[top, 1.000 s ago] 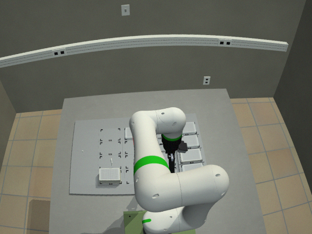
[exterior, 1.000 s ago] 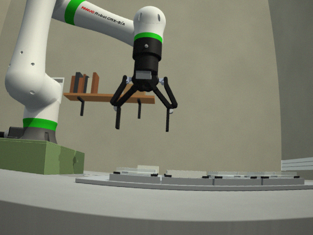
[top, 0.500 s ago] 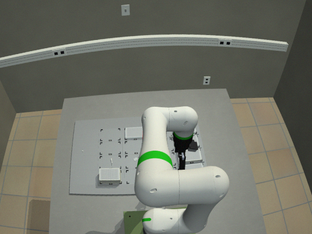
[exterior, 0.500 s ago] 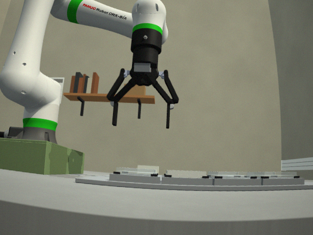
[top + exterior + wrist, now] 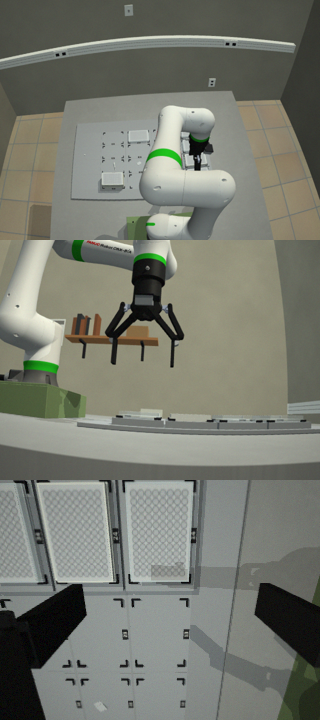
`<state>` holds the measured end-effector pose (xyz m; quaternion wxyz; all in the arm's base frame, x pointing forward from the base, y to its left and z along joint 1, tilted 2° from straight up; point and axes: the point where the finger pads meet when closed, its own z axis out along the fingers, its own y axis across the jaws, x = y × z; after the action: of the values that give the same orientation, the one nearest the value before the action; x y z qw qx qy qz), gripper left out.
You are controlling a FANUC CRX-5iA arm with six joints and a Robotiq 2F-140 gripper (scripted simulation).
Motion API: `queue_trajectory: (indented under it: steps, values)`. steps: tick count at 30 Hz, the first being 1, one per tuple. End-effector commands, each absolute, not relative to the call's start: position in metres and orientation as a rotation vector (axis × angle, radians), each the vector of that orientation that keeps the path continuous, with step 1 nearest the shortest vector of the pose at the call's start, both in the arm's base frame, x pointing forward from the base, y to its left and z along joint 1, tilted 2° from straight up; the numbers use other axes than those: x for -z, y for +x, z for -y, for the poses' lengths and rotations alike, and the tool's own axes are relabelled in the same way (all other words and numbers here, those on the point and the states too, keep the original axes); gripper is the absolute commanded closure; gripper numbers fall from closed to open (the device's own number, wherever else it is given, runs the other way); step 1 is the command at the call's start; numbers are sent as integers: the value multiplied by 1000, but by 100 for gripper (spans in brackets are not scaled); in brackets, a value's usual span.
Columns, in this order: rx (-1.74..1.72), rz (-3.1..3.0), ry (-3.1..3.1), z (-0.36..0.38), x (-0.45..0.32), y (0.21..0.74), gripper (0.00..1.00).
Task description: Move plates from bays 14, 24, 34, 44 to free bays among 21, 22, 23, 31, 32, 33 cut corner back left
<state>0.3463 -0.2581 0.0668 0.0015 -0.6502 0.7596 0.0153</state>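
Pincer [image 5: 197, 165] [image 5: 142, 365] [image 5: 170, 599] released, high | bay 14 plate [image 5: 201, 169] [image 5: 159, 532] mostly hidden from above (arm [image 5: 165, 155] [image 5: 28, 291] covers it)
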Motion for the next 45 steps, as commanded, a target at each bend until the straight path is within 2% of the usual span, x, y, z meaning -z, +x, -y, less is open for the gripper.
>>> queue_trajectory:
  steps: [1, 21, 45]
  values:
    - [-46, -2383, -2041, 276, -68, 344, 0]
    - [-46, -2383, -2041, 348, -68, 333, 0]
    - [-46, -2383, -2041, 348, -68, 333, 0]
